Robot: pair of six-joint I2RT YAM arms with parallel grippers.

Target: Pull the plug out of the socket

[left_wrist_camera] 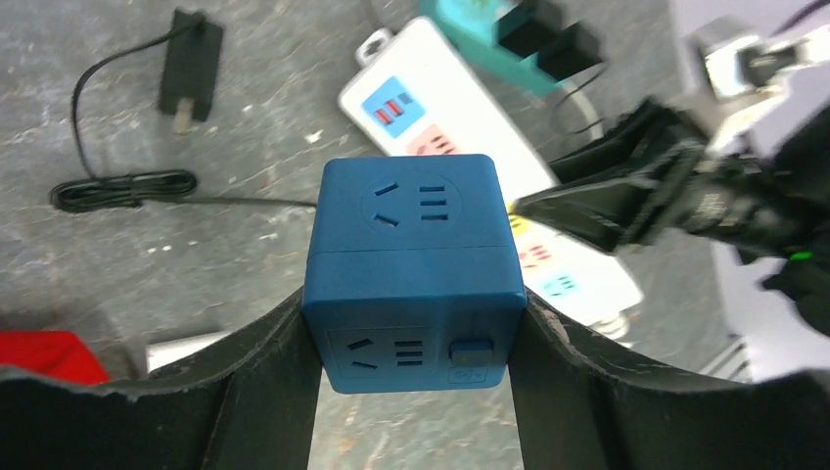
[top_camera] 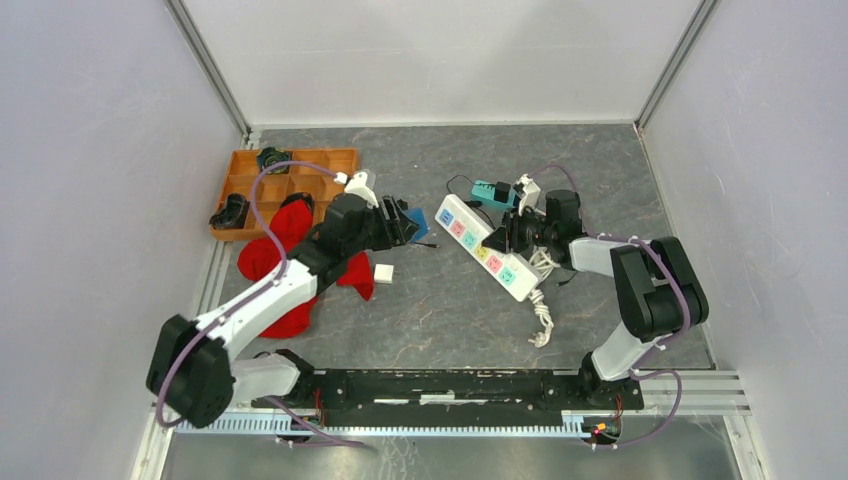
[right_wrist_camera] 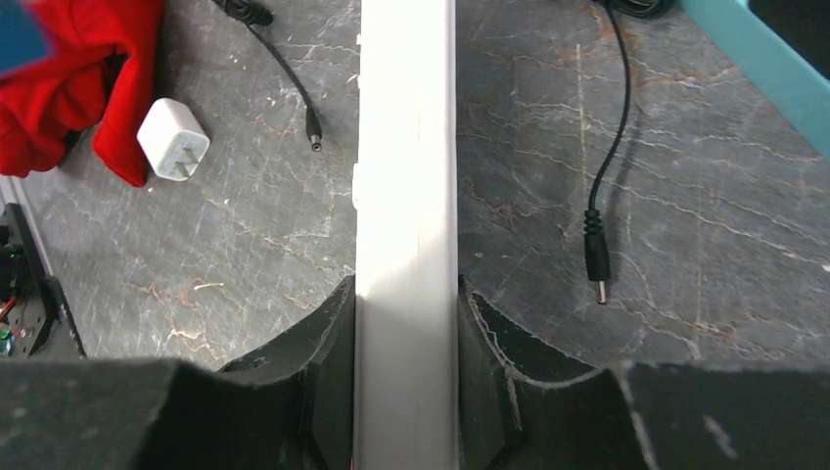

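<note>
Left tool (left_wrist_camera: 416,328): clamped on blue cube plug (left_wrist_camera: 411,255), held apart from the socket strip, apparently already pulled free

Right tool (right_wrist_camera: 406,338): closed across white power strip (right_wrist_camera: 406,147), likely bracing it on bench (right_wrist_camera: 245,255) against the pull

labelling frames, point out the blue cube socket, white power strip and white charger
blue cube socket (left_wrist_camera: 411,274), left wrist view, middle of cube
white power strip (top_camera: 470,240), top external view, top face middle
white charger (right_wrist_camera: 173,140), right wrist view, body centre

Tray (top_camera: 300,153) far left — power strip (top_camera: 460,226) right
</note>
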